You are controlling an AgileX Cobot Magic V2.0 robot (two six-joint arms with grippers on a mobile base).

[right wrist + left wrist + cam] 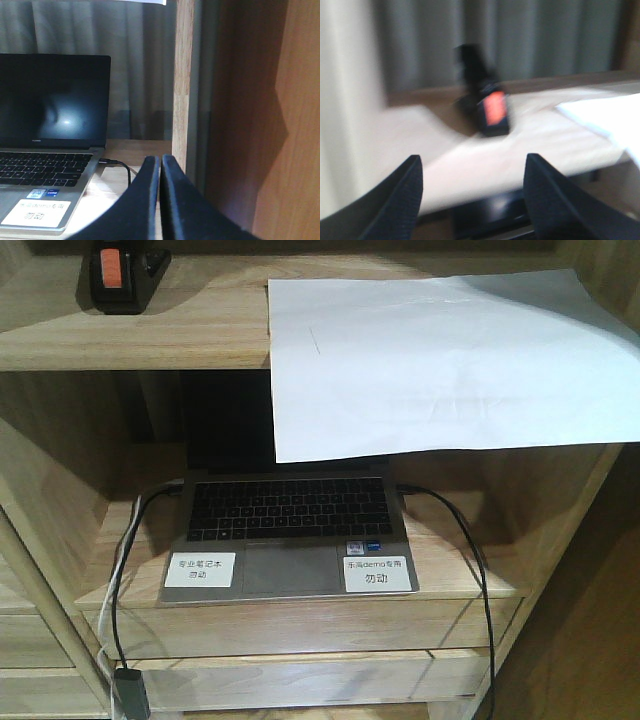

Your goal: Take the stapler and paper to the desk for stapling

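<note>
The black stapler with its orange rear tab stands on the top shelf board at the far left. The big white paper lies on the same board to the right and hangs over its front edge. In the blurred left wrist view the stapler is ahead, beyond my open left gripper, and the paper lies to the right. My right gripper is shut on nothing, low beside the laptop. The desk is out of view.
An open laptop with two white labels sits on the lower shelf, with black cables running off both sides. A light-wood upright stands just beyond my right gripper. Drawer fronts lie below the laptop.
</note>
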